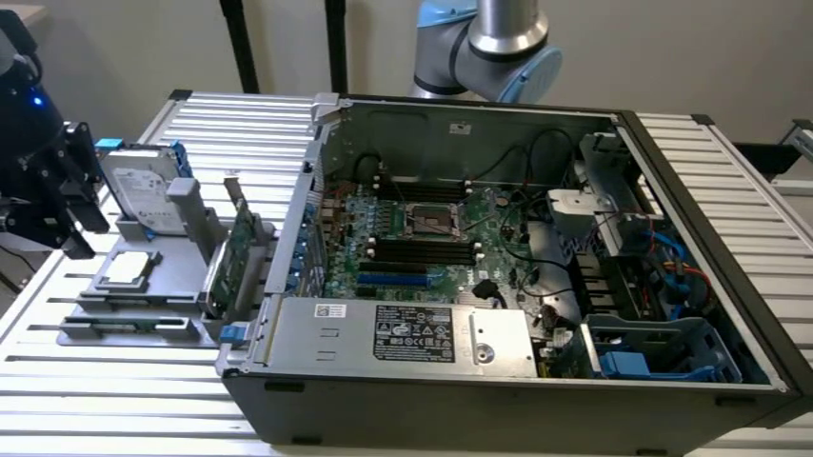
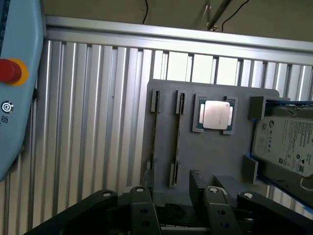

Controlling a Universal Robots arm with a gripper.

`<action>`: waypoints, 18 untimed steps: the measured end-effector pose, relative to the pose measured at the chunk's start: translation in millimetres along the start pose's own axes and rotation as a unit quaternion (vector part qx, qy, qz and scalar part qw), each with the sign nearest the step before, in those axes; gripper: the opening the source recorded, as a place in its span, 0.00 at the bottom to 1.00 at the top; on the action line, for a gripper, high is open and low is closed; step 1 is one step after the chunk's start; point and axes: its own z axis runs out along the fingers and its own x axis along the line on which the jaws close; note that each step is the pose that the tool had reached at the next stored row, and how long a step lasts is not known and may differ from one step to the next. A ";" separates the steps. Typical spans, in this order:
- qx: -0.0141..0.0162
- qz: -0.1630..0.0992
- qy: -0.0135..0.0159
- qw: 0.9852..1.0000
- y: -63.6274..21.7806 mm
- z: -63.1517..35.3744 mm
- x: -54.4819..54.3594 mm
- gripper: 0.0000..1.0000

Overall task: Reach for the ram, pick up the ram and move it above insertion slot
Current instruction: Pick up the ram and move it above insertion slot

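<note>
While near the ram [image 1: 128, 328] (1 processor [image 2: 215, 115], 1 drive [image 2: 288, 142] beside): end effector [image 2: 173, 198].

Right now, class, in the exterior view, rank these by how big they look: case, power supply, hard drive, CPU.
1. case
2. power supply
3. hard drive
4. CPU
The differences are plain, so nearness to the camera leaves this order unchanged.
</note>
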 end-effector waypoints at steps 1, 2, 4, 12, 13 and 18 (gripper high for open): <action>0.000 0.000 0.000 1.000 0.0 1.8 0.0 0.42; 0.000 0.000 0.000 1.000 -0.1 3.6 0.1 0.42; 0.000 0.000 0.000 1.000 -0.1 7.2 0.2 0.42; 0.000 0.000 0.000 1.000 -0.1 21.8 0.3 0.42; 0.000 0.000 0.000 1.000 -0.2 23.7 0.4 0.42; 0.000 0.000 0.000 1.000 -0.2 32.8 0.5 0.42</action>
